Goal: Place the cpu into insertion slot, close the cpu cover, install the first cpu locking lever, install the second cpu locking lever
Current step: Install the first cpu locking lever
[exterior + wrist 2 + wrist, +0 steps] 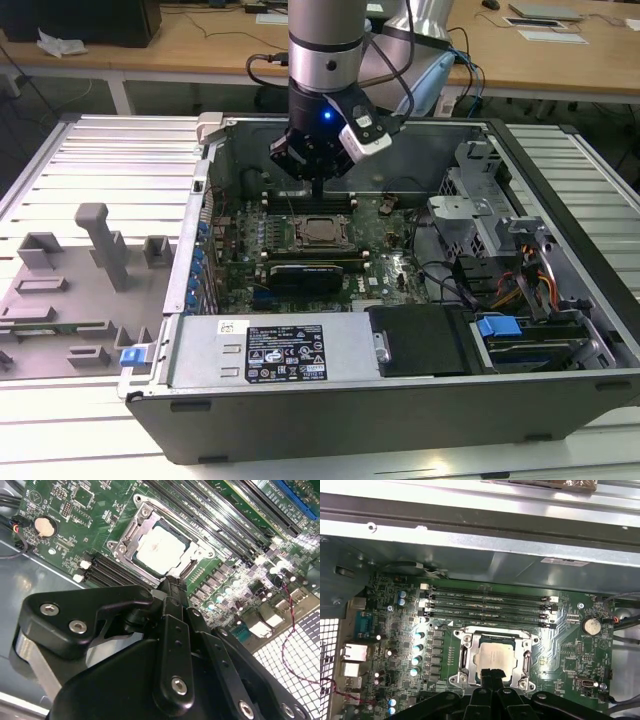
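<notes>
The gripper hangs low over the motherboard, with its two fingertips pressed together and nothing between them. Its tip is above the cpu cover. The cpu lies flat inside the insertion slot, and the cover seems to lie down around it, so the pale metal top shows through the cut-out. Whether the locking levers are hooked, I cannot tell. The main risk, I think, is a slip: the closed fingertips are narrow, and if they slide off the thin metal edge they can land on the chip top or on the green board beside the socket and scratch it. A push that is not straight can also shift the frame. Free room is small here. The memory slots run close on one side of the socket, a row of small capacitors on another, and the case wall rises beyond the memory slots.
</notes>
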`<state>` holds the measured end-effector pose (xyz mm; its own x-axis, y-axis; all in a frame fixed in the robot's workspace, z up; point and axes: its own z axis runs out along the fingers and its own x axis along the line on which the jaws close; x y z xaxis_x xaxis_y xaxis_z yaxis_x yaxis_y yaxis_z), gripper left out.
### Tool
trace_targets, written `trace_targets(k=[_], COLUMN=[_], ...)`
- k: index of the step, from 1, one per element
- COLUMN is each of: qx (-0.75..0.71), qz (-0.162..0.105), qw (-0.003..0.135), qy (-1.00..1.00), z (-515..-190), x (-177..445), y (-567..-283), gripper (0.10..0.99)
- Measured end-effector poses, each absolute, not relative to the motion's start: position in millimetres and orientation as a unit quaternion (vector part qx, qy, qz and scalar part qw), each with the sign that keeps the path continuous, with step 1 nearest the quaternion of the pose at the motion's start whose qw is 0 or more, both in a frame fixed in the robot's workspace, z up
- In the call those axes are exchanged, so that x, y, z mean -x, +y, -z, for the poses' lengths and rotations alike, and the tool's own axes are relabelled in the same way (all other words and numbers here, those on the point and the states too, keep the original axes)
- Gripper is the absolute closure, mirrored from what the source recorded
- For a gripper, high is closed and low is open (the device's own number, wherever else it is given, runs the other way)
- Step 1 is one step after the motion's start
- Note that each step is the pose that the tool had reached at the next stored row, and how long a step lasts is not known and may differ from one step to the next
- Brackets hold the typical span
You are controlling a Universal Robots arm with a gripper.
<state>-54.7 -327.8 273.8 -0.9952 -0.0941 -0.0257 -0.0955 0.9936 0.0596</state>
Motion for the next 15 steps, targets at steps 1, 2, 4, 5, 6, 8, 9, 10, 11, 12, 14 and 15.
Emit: trace_targets(k=[1,2,4,5,6,8,9,10,11,12,14,15], qx=[0.047,0.048,0.048,0.047,0.047,0.048,0.048,0.048,0.048,0.048,0.048,0.048], qz=[-0.03,-0.03,-0.03,-0.03,-0.03,-0.03,-0.03,-0.03,-0.03,-0.03,-0.03,-0.03], qw=[0.012,0.012,0.012,0.012,0.013,0.013,0.013,0.013,0.014,0.014,0.015,0.015], qy=[0.998,0.998,0.998,0.998,0.998,0.998,0.998,0.998,0.998,0.998,0.998,0.998], z=[-273.9,-273.9,-273.8,-273.9,-273.8,-273.8,-273.8,-273.8,-273.8,-273.8,-273.8,-273.8], x=[56.2,59.5,63.2,66.2,68.2,72.3,74.2,75.8,78.3,81.6,93.5,96.1], y=[-327.9,-327.9,-327.8,-327.8,-327.8,-327.8,-327.8,-327.8,-327.8,-327.8,-327.8,-327.8], gripper=[0.98,0.98,0.98,0.98,0.98,0.98,0.98,0.98,0.98,0.98,0.98,0.98])
